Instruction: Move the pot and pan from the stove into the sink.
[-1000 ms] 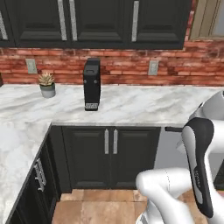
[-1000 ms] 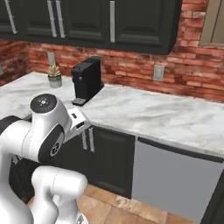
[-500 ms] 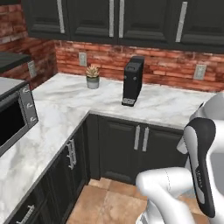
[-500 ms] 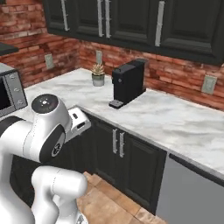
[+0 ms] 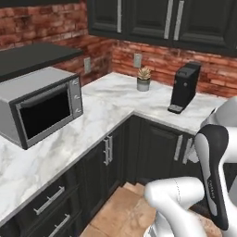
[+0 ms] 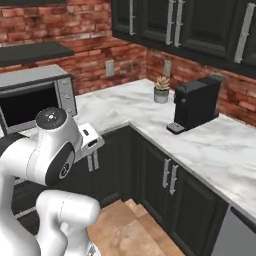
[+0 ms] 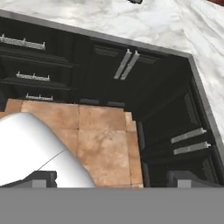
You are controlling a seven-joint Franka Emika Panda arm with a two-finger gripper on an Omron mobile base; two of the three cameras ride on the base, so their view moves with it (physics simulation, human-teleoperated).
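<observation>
Spread wide and empty, my gripper (image 7: 111, 178) hangs tucked over the terracotta tile floor (image 7: 103, 140) facing the dark corner cabinets (image 7: 131, 74), presumably stowed for driving.

One microwave (image 5: 44, 106), one coffee machine (image 5: 183, 88), one potted plant (image 5: 144, 78), seemingly two wall outlets (image 5: 137, 59)

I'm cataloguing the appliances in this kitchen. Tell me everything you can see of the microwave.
The microwave is a boxy countertop unit with a silvery-grey casing, a dark window in its door and a narrow control strip with small knobs along the door's right edge. The door is shut. It stands upright on the white marble counter, left of the counter's inner corner, below a dark shelf and in front of the red brick wall. Nothing rests on top of it, and nothing but the counter touches it.
</observation>
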